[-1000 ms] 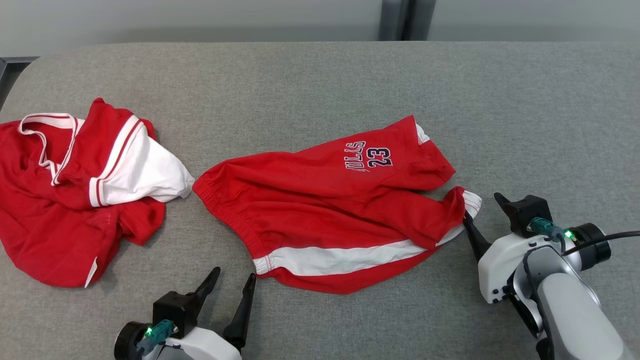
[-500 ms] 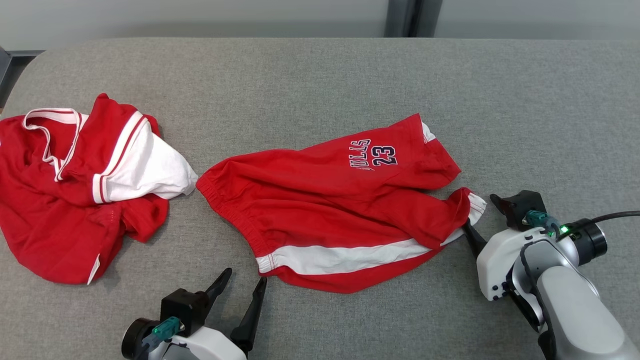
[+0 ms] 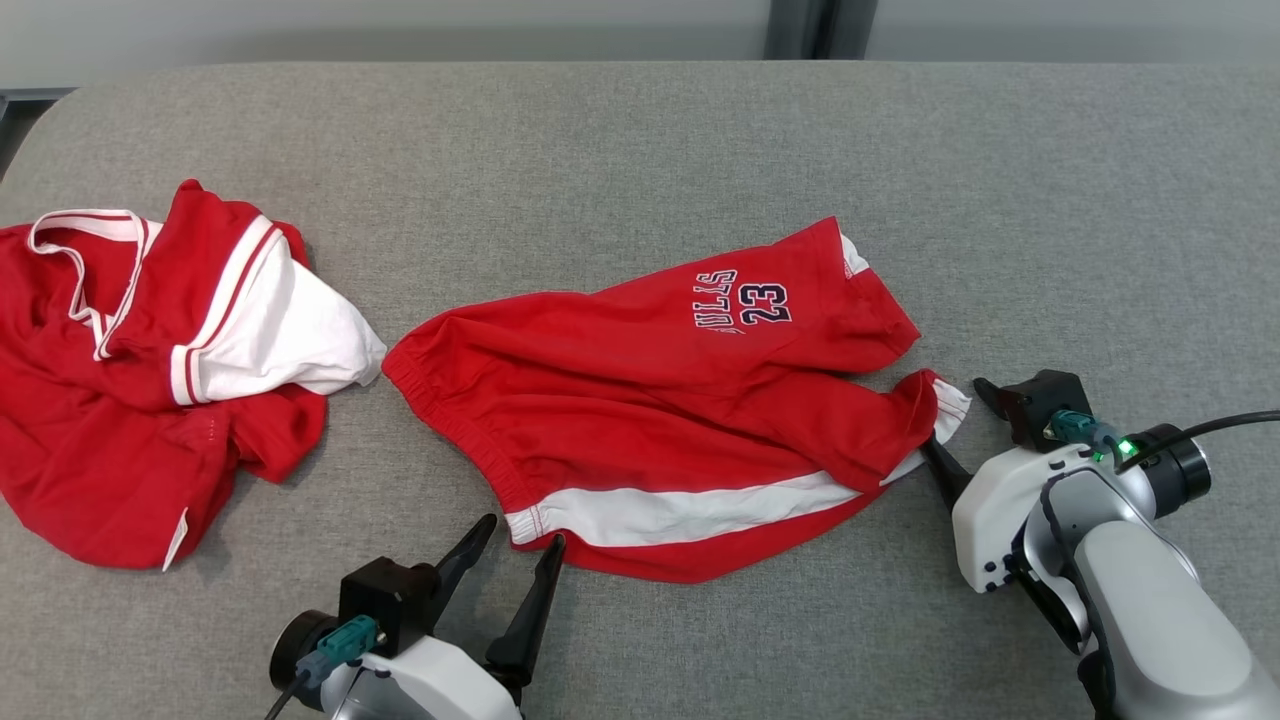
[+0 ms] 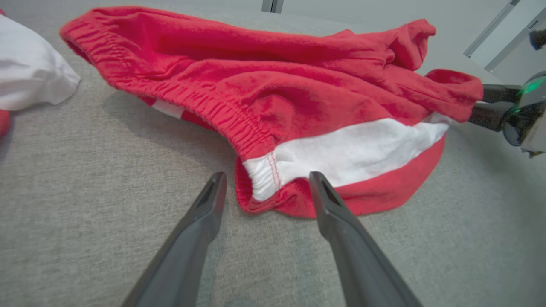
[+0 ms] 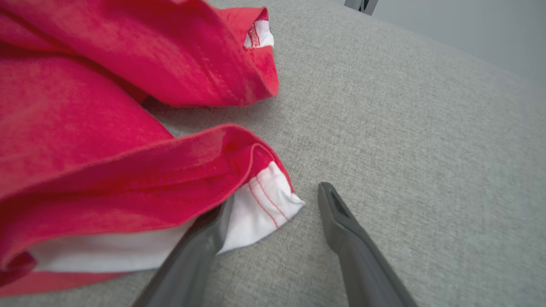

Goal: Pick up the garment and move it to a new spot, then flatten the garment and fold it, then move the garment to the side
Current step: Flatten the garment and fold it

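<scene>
My left claw (image 3: 522, 532) stands wide open and holds nothing. Since a second ago it has come forward and to the right, so in the left wrist view its two fingers now flank the near corner of the red shorts (image 3: 650, 420), where the white stripe meets the gathered waistband. I cannot tell whether they touch the cloth. My right claw (image 3: 953, 413) is spread just as wide and has barely shifted. In its own wrist view one finger lies under the white hem corner of a trouser leg and the other rests on bare surface just beside it, with nothing pinched. The shorts lie rumpled in the middle of the table as before, waistband toward my left and number print toward the far side. My head camera has dipped a little, so everything sits slightly higher in its view. Well to the left a crumpled red and white jersey (image 3: 120, 400) lies where it was, its white sleeve just beside the waistband. The table (image 3: 640, 150) is covered in grey woven cloth with rounded corners. Behind it is a pale wall (image 3: 400, 25) with a dark upright post (image 3: 800, 28).
</scene>
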`<state>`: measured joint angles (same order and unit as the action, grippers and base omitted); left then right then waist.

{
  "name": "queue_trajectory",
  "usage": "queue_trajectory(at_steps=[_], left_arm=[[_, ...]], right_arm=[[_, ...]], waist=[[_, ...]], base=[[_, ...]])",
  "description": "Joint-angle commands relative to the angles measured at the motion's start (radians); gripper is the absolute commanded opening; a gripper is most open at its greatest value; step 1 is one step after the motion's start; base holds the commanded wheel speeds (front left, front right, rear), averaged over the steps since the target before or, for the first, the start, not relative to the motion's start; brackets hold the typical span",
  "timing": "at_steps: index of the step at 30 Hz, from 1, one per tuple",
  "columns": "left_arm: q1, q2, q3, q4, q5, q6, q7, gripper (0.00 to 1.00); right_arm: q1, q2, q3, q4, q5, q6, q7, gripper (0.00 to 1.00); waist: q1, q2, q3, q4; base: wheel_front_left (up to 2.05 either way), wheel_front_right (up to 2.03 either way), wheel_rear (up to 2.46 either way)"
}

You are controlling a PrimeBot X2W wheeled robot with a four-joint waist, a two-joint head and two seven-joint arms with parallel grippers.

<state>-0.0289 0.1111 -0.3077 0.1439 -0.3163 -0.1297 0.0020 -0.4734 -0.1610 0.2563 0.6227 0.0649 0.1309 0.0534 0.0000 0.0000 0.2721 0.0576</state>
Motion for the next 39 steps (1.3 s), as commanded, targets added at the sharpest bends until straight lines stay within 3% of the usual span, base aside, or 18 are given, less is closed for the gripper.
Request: queue_trajectory(at_steps=[1,2,3,4,5,6,7,8,9,14,18,22,23,29,35,39], left_arm=[[-0.019,0.01,-0.001,-0.002,-0.008,-0.002,0.004,0.59],[-0.023,0.012,-0.006,-0.001,-0.012,-0.002,0.005,0.36],[-0.026,0.014,-0.009,0.001,-0.016,-0.002,0.007,0.0],[-0.027,0.015,-0.014,0.005,-0.023,-0.002,0.008,0.0],[-0.029,0.018,-0.017,0.009,-0.025,-0.002,0.008,0.0],[-0.031,0.024,-0.02,0.012,-0.029,-0.002,0.005,0.0],[-0.031,0.026,-0.022,0.016,-0.033,-0.002,0.001,0.0],[-0.033,0.026,-0.025,0.018,-0.037,-0.002,-0.001,0.0],[-0.035,0.026,-0.029,0.018,-0.042,-0.002,-0.001,0.0],[-0.02,0.038,-0.044,-0.014,-0.09,-0.002,0.012,0.0],[0.02,0.056,-0.037,-0.112,-0.164,-0.002,0.04,0.0],[0.077,0.093,-0.015,-0.279,-0.245,-0.002,0.092,0.0],[0.077,0.093,-0.015,-0.279,-0.245,-0.002,0.092,0.0],[0.156,0.15,0.032,-0.566,-0.35,0.002,0.164,0.0],[0.18,0.178,0.045,-0.828,-0.439,0.008,0.23,0.0],[0.156,0.198,0.07,-0.945,-0.473,0.02,0.269,0.0]], right_arm=[[0.003,-0.011,0.001,0.012,0.006,0.0,0.005,1.0],[0.004,-0.011,0.003,0.013,0.007,0.0,0.003,1.0],[0.005,-0.01,0.004,0.015,0.009,0.0,0.003,1.0],[0.005,-0.009,0.006,0.017,0.01,0.0,0.003,0.82],[0.005,-0.008,0.009,0.019,0.013,0.0,0.003,0.49],[0.004,-0.005,0.012,0.02,0.017,0.0,0.001,0.45],[0.004,-0.004,0.014,0.021,0.023,0.0,-0.003,0.18],[0.005,-0.002,0.015,0.022,0.034,0.0,-0.003,0.03],[0.008,0.001,0.017,0.022,0.048,0.0,-0.002,0.0],[0.031,-0.013,0.019,-0.023,0.151,0.0,-0.011,0.0],[0.078,-0.033,-0.008,-0.133,0.297,0.0,-0.003,0.0],[0.149,-0.079,-0.043,-0.34,0.471,0.0,0.038,0.0],[0.149,-0.079,-0.043,-0.34,0.471,0.0,0.038,0.0],[0.268,-0.134,-0.132,-0.694,0.652,0.0,0.135,0.0],[0.356,-0.126,-0.222,-1.016,0.811,0.0,0.231,0.0],[0.378,-0.106,-0.304,-1.161,0.909,0.0,0.275,0.0]], waist=[[0.0,0.0,0.001,-0.003],[0.0,0.0,0.002,-0.005],[0.0,0.0,0.002,-0.007],[0.0,0.0,0.001,-0.008],[0.0,0.0,0.001,-0.01],[0.0,0.0,0.0,-0.012],[0.0,0.0,-0.002,-0.015],[0.0,0.0,-0.004,-0.018],[0.0,0.0,-0.007,-0.02],[0.0,0.0,-0.029,-0.026],[0.0,0.0,-0.056,-0.039],[0.0,0.0,-0.08,-0.062],[0.0,0.0,-0.08,-0.062],[0.0,0.0,-0.102,-0.107],[0.0,0.0,-0.087,-0.148],[0.0,0.0,-0.066,-0.172]], base=[[0.0,0.0,0.0],[0.0,0.0,0.0],[0.0,0.0,0.0],[0.0,0.0,0.0],[0.0,0.0,0.0],[0.0,0.0,0.0],[0.0,0.0,0.0],[0.0,0.0,0.0],[0.0,0.0,0.0],[0.0,0.0,0.0],[0.0,0.0,0.0],[0.0,0.0,0.0],[0.0,0.0,0.0],[0.0,0.0,0.0],[0.0,0.0,0.0],[0.0,0.0,0.0]])
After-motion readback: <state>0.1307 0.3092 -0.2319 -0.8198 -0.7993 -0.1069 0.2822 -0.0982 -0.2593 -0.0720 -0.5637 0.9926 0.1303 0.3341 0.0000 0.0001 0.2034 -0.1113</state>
